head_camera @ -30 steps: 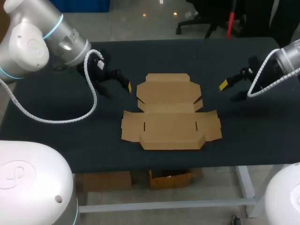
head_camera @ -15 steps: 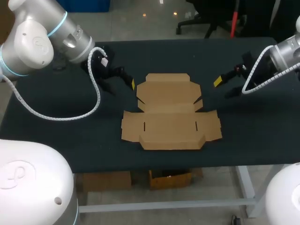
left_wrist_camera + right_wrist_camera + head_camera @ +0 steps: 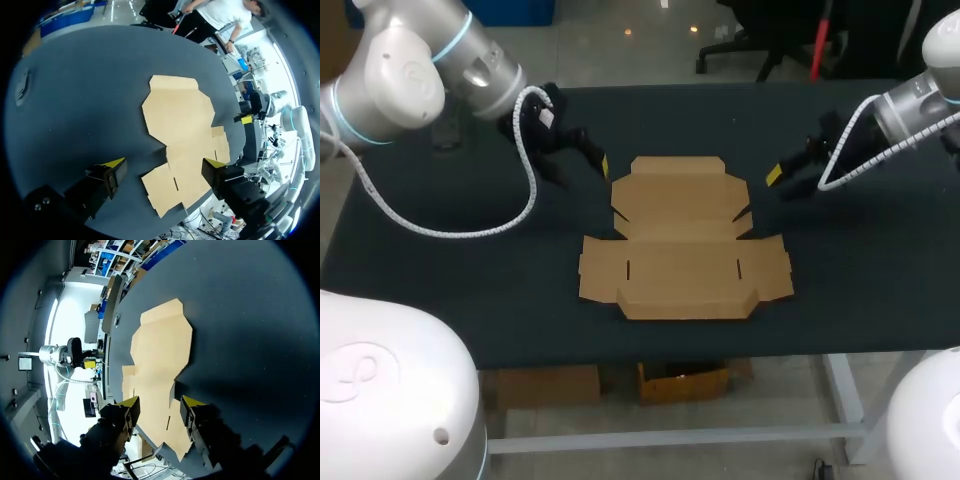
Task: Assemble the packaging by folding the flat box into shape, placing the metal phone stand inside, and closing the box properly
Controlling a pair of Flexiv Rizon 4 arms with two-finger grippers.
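One dark, flat-topped table (image 3: pixel 520 300)

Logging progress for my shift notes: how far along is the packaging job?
Nothing looks done: the flat box lies unfolded on the table. In hand: the left jaws stand open and the right jaws half closed, both empty, beside its far flap. Folding, loading and closing all remain.
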